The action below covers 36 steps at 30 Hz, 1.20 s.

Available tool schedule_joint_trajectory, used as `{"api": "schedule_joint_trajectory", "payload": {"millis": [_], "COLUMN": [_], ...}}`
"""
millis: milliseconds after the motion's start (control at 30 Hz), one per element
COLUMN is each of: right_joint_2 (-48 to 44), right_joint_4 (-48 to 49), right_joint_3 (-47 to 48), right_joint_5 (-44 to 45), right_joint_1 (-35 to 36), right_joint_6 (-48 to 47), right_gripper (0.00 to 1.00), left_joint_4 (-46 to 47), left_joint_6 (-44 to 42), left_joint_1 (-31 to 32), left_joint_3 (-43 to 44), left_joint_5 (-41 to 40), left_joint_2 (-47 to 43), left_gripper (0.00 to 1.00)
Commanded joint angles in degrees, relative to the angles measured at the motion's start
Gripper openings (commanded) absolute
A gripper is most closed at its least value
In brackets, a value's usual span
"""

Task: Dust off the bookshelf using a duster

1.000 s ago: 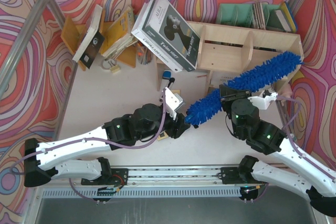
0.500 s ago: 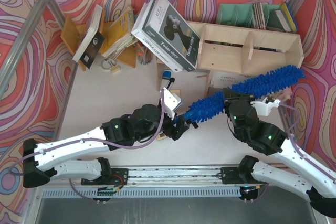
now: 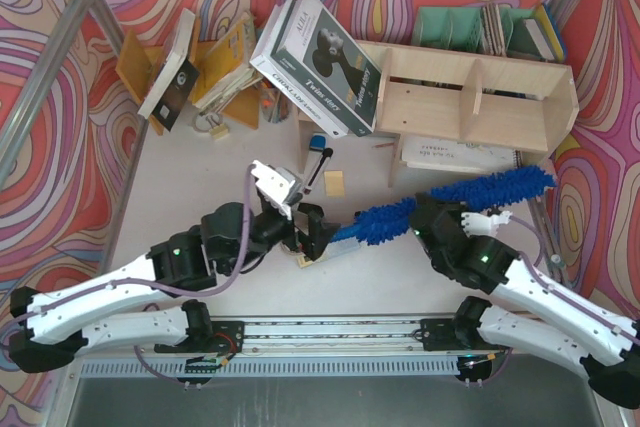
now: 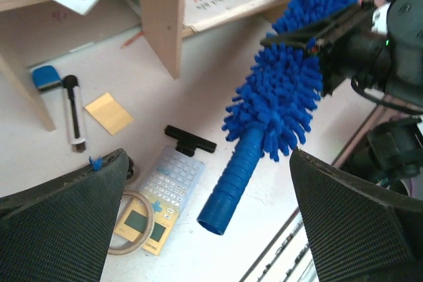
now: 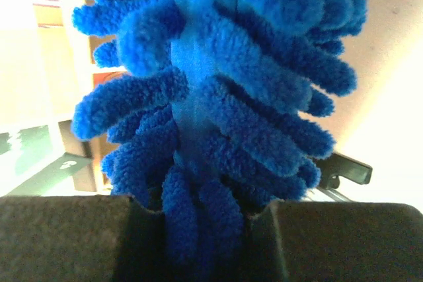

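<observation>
**Pincer states**

- The left pincer is spread wide open and nothing is held in it. In the left wrist view its two fingers stand well apart on either side of the duster's handle, and neither is touching it.
- The right pincer is closed on the duster, clamped around the fluffy part near the handle end. In the right wrist view the blue pile is squeezed between the two pads.

**Position of the duster**

- The duster is located in front of the bookshelf, apart from it and slanted across the worktop.
- The tip of the head is directed toward the right-hand end of the bookshelf. The bare handle end is directed away from the bookshelf, toward the left pincer.
- Whether the handle end rests on the worktop cannot be told.

**Other items**

- A large black-and-white book is leaned against the left end of the bookshelf.
- A marker, a yellow note and a calculator are laid on the worktop in front of the bookshelf's left end.
</observation>
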State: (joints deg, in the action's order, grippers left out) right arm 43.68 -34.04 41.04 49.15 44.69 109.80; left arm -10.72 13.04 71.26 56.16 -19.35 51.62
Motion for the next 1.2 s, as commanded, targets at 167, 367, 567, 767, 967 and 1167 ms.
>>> {"api": "schedule_joint_trajectory", "payload": {"millis": [167,367,567,767,967,1167], "right_joint_2": [4.52,10.29,14.0,16.89,18.82,22.51], "right_joint_4": [10.7,12.39,18.4,23.02,26.18,27.89], "right_joint_3": [-7.18,-8.32,-10.9,-11.44,-12.49,-10.79], "right_joint_5": [-2.01,-3.43,-4.7,-4.32,-8.08,-11.29], "right_joint_1": [0.22,0.22,0.02,-1.32,-5.17,-8.84], "right_joint_6": [5.13,6.55,6.28,4.18,4.84,4.78], "right_gripper": [0.0,0.0,0.0,0.0,0.0,0.02], "left_joint_4": [3.73,3.11,3.81,3.9,3.7,3.12], "left_joint_6": [-1.02,-0.91,-0.71,-0.75,-0.75,-0.64], "left_joint_1": [-0.07,-0.04,-0.05,-0.03,0.0,-0.01], "left_joint_3": [-6.51,-7.86,-8.74,-9.43,-10.36,-10.46], "left_joint_5": [-10.38,-11.59,-11.65,-11.74,-12.11,-12.11], "left_joint_2": [-7.99,-8.56,-7.82,-8.14,-8.97,-9.12], "left_gripper": [0.98,0.98,0.98,0.98,0.98,0.99]}}
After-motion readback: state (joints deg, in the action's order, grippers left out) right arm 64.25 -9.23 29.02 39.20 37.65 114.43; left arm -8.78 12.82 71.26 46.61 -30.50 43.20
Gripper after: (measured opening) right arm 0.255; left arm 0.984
